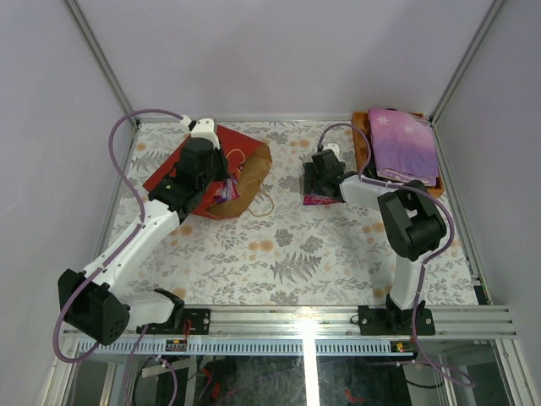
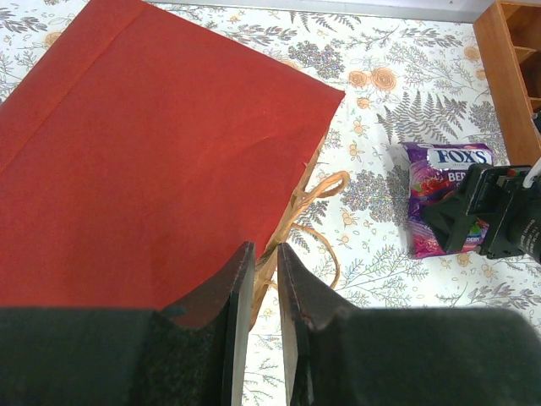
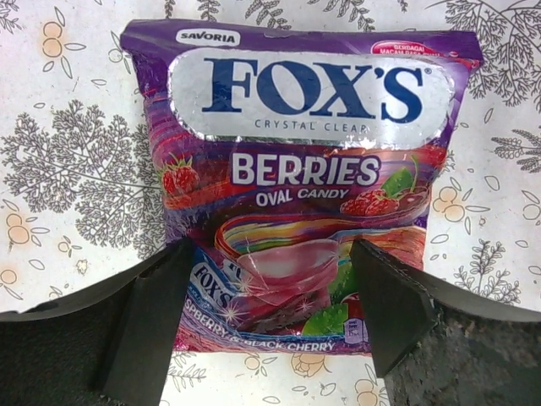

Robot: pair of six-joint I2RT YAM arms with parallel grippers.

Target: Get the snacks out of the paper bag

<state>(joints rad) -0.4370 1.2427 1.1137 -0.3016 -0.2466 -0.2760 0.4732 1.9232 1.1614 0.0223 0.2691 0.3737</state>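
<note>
A surface covered in a pale fern-and-flower print fills the workspace. On its far left lies the red paper bag, flat on its side, with the brown kraft mouth turned toward the middle. At the far right corner sits a wooden tray with a folded purple cloth lying on it. Between bag and tray, nearer the tray and well apart from the bag, one snack is out on the print: a purple Fox's berries candy pouch, lying flat with its label up. The right hand hangs directly over the pouch's lower half with its fingers spread wide, one over each side edge, and the pouch is not lifted. The left hand is at the bag's mouth with its fingers drawn almost together, only a narrow slit between them. The bag's kraft rim runs into that slit, but whether it is pinched there cannot be told. The thin beige cord handles loop out onto the surface just beyond.
</note>
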